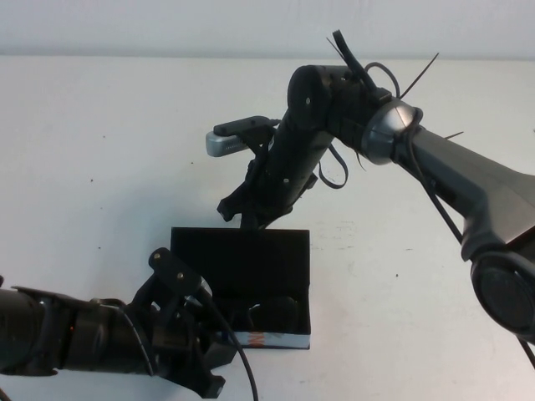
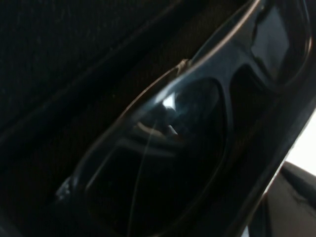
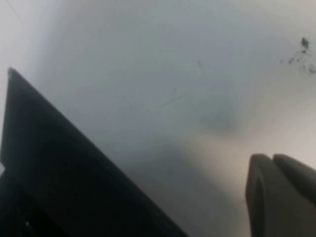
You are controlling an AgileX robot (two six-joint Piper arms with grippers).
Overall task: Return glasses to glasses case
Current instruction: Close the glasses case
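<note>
The black glasses case (image 1: 241, 261) stands open in the middle of the table, its lid upright at the back and its printed white front side (image 1: 272, 338) facing me. The black glasses (image 1: 274, 312) lie inside it; the left wrist view shows their thick rim (image 2: 217, 74) close up against the dark lining. My left gripper (image 1: 219, 351) is at the case's front left corner, open, with one finger (image 2: 296, 202) showing outside the case wall. My right gripper (image 1: 242, 213) is shut and empty just behind the lid's top edge. The right wrist view shows its shut tips (image 3: 272, 163) beside the lid (image 3: 59, 168).
The white table (image 1: 100, 150) spreads round the case. The right arm (image 1: 435, 159) reaches in from the right, above the table behind the case. The left arm (image 1: 58, 334) lies along the front left edge.
</note>
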